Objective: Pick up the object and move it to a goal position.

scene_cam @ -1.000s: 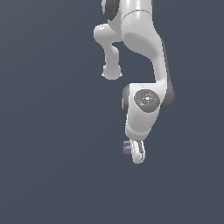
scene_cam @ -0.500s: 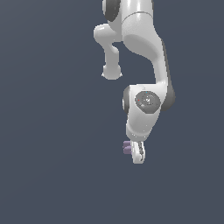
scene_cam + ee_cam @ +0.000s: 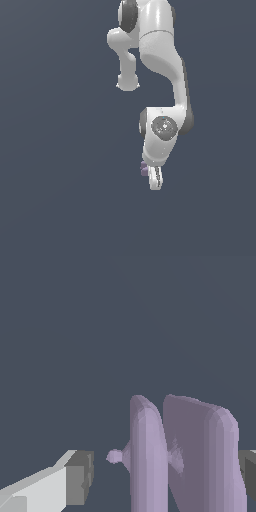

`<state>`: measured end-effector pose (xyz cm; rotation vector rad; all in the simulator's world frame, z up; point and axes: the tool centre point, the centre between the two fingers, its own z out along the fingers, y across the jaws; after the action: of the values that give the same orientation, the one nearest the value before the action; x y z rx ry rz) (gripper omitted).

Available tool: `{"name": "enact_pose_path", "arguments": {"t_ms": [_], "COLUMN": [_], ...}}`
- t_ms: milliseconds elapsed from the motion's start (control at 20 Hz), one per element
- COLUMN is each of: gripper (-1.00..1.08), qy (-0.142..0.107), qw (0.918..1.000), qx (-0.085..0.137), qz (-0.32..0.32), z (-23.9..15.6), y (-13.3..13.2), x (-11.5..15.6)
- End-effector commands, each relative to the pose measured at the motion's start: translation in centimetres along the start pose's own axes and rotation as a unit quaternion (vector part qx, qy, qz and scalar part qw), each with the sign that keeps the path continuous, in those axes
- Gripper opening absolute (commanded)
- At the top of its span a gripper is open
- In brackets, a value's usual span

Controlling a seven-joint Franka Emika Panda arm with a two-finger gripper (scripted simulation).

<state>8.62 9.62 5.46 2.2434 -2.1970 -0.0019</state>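
The object point(image 3: 197, 456) is a small pale purple blocky piece with a groove across its middle and a small nub on one side. In the wrist view it stands between my gripper's point(image 3: 166, 472) two grey fingertips. One fingertip point(image 3: 79, 476) is a short gap away from the nub. The other fingertip point(image 3: 248, 468) is right at the object's far side. The jaws are open around it. In the exterior view the object point(image 3: 144, 169) peeks out beside the gripper point(image 3: 155, 181), which points down and hides most of it.
The white arm point(image 3: 162, 75) reaches down from the top of the exterior view. All around is a plain dark grey-blue surface point(image 3: 60, 190) with no other objects or edges visible.
The arm's wrist has sunk a little, bringing the gripper lower around the object. The object has stayed in place.
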Motion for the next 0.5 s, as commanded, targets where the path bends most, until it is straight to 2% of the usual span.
{"name": "enact_pose_path", "arguments": {"t_ms": [0,150,200,450], "gripper": [1.0,1.0,-1.0,-1.0], "qy": [0.0,0.0,0.0,0.0], "qw": [1.0,1.0,1.0,1.0], "qx": [0.001,0.001,0.001,0.001], "qz": [0.0,0.0,0.0,0.0], "z": [0.39,0.24,0.24,0.24], "y": [-0.09,-0.19,-0.19,-0.19], "x": [-0.03,-0.02,-0.02,-0.02]}}
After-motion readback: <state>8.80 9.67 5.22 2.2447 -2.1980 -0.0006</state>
